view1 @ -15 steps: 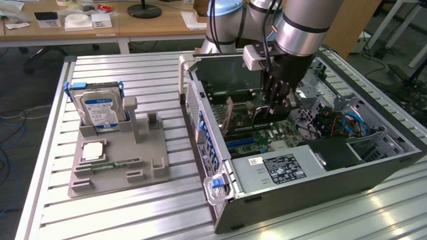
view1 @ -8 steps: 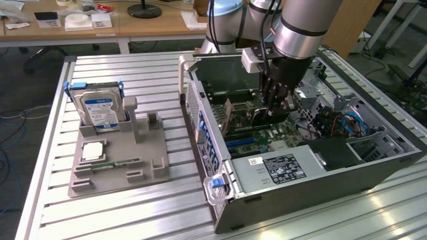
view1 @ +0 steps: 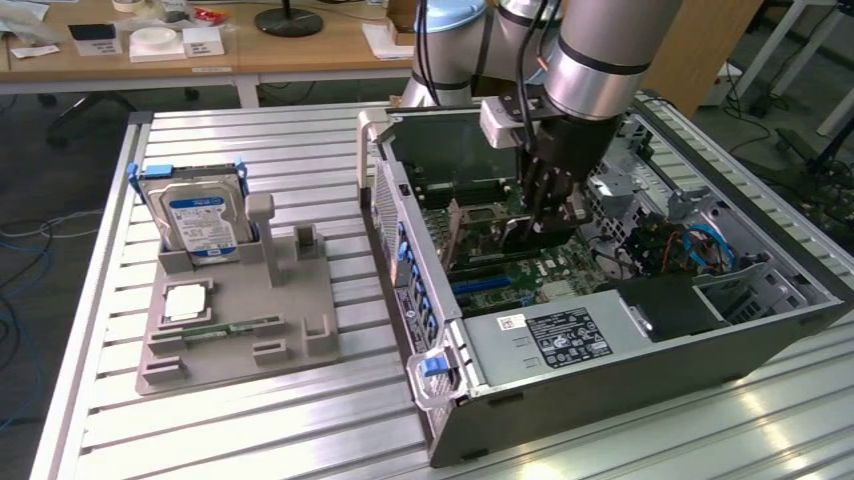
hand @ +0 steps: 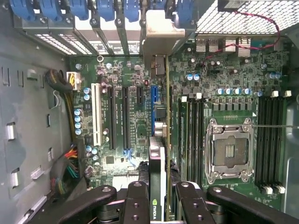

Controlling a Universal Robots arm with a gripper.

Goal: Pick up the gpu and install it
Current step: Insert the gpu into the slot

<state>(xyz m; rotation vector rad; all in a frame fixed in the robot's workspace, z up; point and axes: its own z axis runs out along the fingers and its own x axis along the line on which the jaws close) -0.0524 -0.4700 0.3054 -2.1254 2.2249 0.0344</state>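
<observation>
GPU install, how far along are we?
Done: pickup; the gpu is inside the open PC case. In hand: gripper shut on the gpu, held edge-on over the motherboard, along the blue slot. Left: seating; I can't tell whether it is in the slot yet.

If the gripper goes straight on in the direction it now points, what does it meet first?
The gripper, shut on the gpu, points down at the motherboard. The card's edge would likely meet the blue slot first, before the fingers touch anything; how close they are is unclear.
</observation>
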